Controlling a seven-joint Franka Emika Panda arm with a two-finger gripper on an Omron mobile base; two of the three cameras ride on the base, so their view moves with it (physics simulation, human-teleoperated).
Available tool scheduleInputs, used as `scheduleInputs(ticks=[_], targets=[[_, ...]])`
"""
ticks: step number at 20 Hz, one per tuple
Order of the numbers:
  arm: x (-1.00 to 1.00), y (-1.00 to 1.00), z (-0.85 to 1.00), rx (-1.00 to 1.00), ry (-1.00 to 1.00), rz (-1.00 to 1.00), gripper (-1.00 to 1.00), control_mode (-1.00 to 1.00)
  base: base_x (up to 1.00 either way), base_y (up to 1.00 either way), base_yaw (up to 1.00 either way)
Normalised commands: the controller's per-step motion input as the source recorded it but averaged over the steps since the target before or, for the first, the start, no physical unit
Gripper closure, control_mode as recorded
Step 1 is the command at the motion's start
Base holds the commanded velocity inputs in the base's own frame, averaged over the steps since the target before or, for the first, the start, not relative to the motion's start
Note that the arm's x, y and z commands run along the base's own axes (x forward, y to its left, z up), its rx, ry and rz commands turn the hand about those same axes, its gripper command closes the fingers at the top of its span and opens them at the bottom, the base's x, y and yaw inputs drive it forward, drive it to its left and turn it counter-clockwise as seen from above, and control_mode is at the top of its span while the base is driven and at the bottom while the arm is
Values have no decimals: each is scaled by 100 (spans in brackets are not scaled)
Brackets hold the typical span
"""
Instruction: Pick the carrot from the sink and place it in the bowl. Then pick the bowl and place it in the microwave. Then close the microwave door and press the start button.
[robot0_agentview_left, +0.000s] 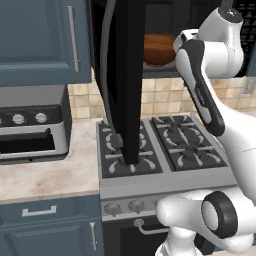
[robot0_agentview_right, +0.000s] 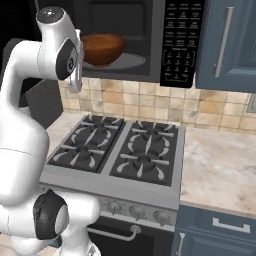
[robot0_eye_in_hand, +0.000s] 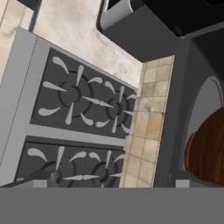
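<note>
The microwave (robot0_agentview_right: 182, 40) hangs above the stove with its button panel on the right. The microwave door (robot0_agentview_left: 125, 75) is swung wide open and I see it edge-on. Inside, on the round plate, sits the reddish-brown bowl (robot0_agentview_left: 159, 48) (robot0_agentview_right: 102, 47); it also shows at the right edge of the hand view as the bowl (robot0_eye_in_hand: 210, 148). My gripper (robot0_eye_in_hand: 116, 181) is just outside the cavity beside the bowl, open, with its fingertips far apart and nothing between them. In the base views my own forearm covers only part of the hand. The carrot and the sink are out of view.
A stove (robot0_agentview_left: 165, 150) with dark burner grates lies under the microwave. A grey toaster oven (robot0_agentview_left: 30, 135) stands on the counter to its left. Blue cabinets (robot0_agentview_right: 225, 45) flank the microwave. Beige counter (robot0_agentview_right: 220, 160) runs to the right of the stove.
</note>
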Motion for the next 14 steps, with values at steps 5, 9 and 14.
scheduleInputs(ticks=[5,9,14], targets=[[-100,0,-12,1,0,3,-100,-100,0,0,0],[-100,0,-15,0,0,14,-100,-100,0,0,0],[-100,0,-1,1,0,24,-100,-100,0,0,0]])
